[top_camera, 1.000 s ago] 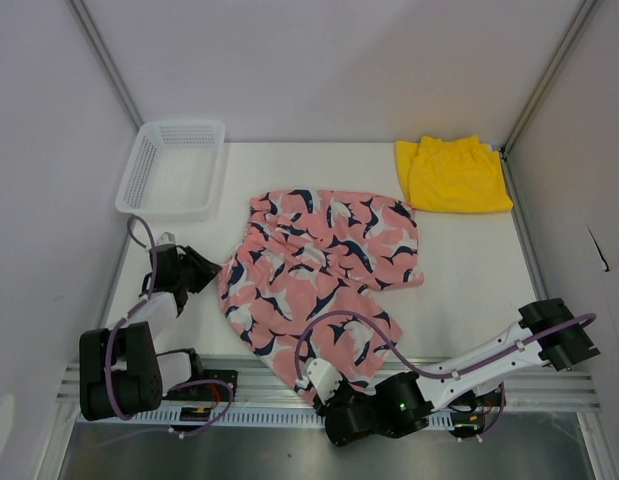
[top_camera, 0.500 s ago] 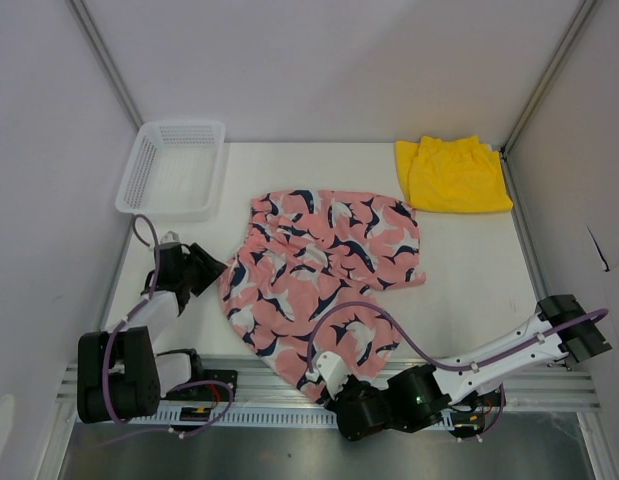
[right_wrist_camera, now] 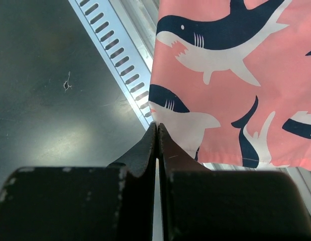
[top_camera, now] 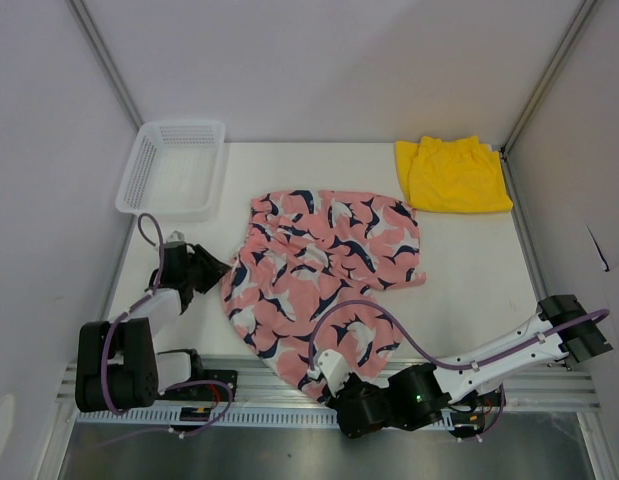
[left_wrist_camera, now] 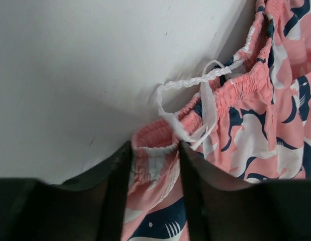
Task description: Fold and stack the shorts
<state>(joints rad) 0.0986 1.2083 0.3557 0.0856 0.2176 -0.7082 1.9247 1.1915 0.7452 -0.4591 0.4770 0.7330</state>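
The pink shorts [top_camera: 319, 260] with the navy-and-white print lie spread and crumpled mid-table, one leg hanging over the near edge. My left gripper [top_camera: 215, 268] is at their left waistband corner. In the left wrist view its jaws [left_wrist_camera: 154, 145] stand open astride the elastic waistband [left_wrist_camera: 152, 150], beside the white drawstring [left_wrist_camera: 195, 83]. My right gripper [top_camera: 327, 372] sits low at the table's front. In the right wrist view it [right_wrist_camera: 156, 124] is shut, pinching the hem corner of the pink shorts [right_wrist_camera: 235, 75]. The yellow shorts [top_camera: 451, 175] lie folded at the back right.
A white mesh basket [top_camera: 139, 205] stands at the back left. A slotted metal rail [top_camera: 239, 412] runs along the table's front edge, also seen in the right wrist view [right_wrist_camera: 120, 55]. White walls close in the left, back and right sides.
My left gripper has crept right onto the waistband corner of the pink shorts. The right arm has shifted slightly to the right at the front hem. The yellow shorts are unmoved.
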